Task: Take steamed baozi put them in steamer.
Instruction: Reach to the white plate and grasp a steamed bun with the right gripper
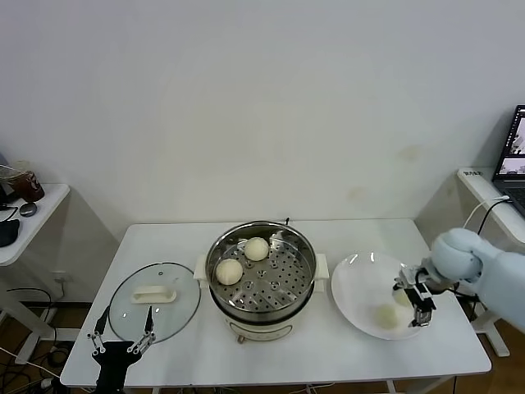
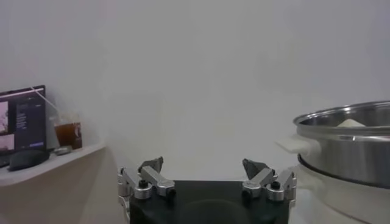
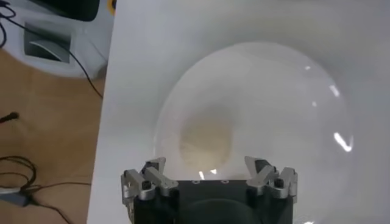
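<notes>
The steamer (image 1: 262, 283) stands mid-table with two baozi on its perforated tray, one (image 1: 229, 271) at the left and one (image 1: 257, 249) behind it. Two more baozi lie on the white plate (image 1: 361, 283): one (image 1: 385, 317) near the front, one (image 1: 403, 297) partly hidden by my right gripper (image 1: 418, 305). The right gripper is open, just above the plate's right side. In the right wrist view a baozi (image 3: 206, 141) lies on the plate (image 3: 274, 103) just ahead of the open right gripper (image 3: 205, 165). My left gripper (image 1: 123, 338) is open and empty at the front left.
The round glass lid (image 1: 154, 300) with its white handle lies flat left of the steamer, just behind the left gripper. In the left wrist view the open left gripper (image 2: 203, 164) faces the wall, with the steamer (image 2: 353, 146) to one side. A side desk (image 1: 20, 217) stands far left.
</notes>
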Robot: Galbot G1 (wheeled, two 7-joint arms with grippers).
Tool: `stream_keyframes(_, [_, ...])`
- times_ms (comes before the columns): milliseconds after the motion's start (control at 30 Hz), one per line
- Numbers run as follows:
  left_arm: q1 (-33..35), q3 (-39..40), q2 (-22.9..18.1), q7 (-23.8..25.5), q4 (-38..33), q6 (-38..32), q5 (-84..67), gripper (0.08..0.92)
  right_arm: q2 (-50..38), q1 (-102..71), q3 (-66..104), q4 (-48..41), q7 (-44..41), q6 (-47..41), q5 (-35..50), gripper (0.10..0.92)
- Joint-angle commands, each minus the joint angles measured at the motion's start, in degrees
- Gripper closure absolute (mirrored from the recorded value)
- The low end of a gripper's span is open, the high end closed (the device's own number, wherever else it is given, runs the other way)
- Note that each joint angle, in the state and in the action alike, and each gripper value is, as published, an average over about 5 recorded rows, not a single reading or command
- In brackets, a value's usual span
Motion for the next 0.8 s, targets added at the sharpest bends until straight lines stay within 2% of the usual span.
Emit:
stream_keyframes(33, [0.12, -0.14, 0.10, -0.01, -0.04, -0.05, 0.08, 0.177, 1.32, -5.96, 3.89, -2.07, 2.13, 0.33, -2.14, 0.203])
stream_keyframes(567, [0.41, -0.44, -0.06, -0.03, -0.26, -0.14, 0.22, 0.177, 6.91, -6.09, 4.03, -5.84, 4.33, -1.02, -3.03, 0.218])
stream_keyframes(800, [0.51, -0.44, -0.16, -0.04, -0.27, -0.16, 0.22, 0.177, 7.23, -5.97, 3.75, -5.85, 3.04, -2.15, -3.42, 0.356])
